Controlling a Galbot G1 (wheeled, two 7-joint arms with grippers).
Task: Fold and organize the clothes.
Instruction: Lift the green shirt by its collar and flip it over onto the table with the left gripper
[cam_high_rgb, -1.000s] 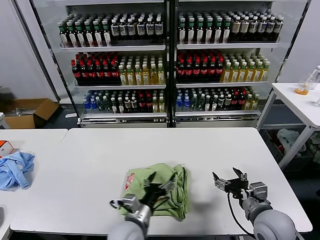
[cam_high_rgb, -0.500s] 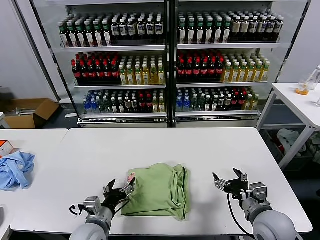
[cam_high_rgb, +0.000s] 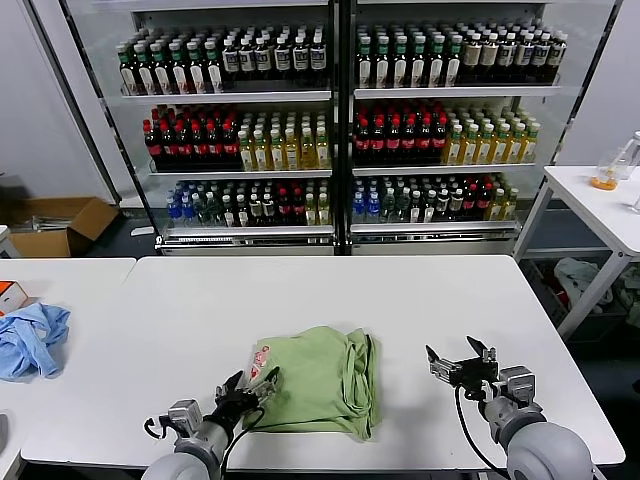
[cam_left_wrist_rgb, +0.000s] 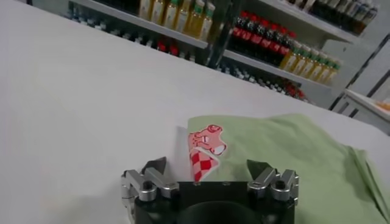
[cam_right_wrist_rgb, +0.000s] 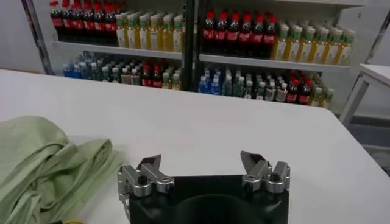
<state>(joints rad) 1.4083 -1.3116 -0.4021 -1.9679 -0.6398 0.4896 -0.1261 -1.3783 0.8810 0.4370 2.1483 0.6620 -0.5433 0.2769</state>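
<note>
Retraction of the left gripper (cam_high_rgb: 249, 389) is the change I log here: a second ago it sat over the middle of the shirt (cam_high_rgb: 318, 381), half a second ago it had pulled off to the near-left edge, and now it has crept back a little toward that edge. I judge that the last fold is laid and the arm is either clearing away or lining up for a tidy-up tuck.

Left jaws: spread wide, holding nothing. In the left wrist view the two fingers (cam_left_wrist_rgb: 153, 175) stand apart with the shirt's far-left corner and its red-and-white print (cam_left_wrist_rgb: 205, 146) between and just beyond them. I cannot tell whether a fingertip touches the cloth.

Right gripper (cam_high_rgb: 461, 365): parked near the right of the table (cam_high_rgb: 200, 300), well apart from the shirt, unchanged across the three head views. Its jaws are also spread and empty; the right wrist view shows bare tabletop between them, with the shirt's bunched right edge off to one side.

Shirt: folded into a compact block at the near centre of the table, with layered edges stacked along its right side and the print peeking out at the left corner. I judge the folding largely done.

Farther left, a blue cloth (cam_high_rgb: 30, 338) lies crumpled on the adjoining table. Beyond stand drink coolers (cam_high_rgb: 340, 120).
</note>
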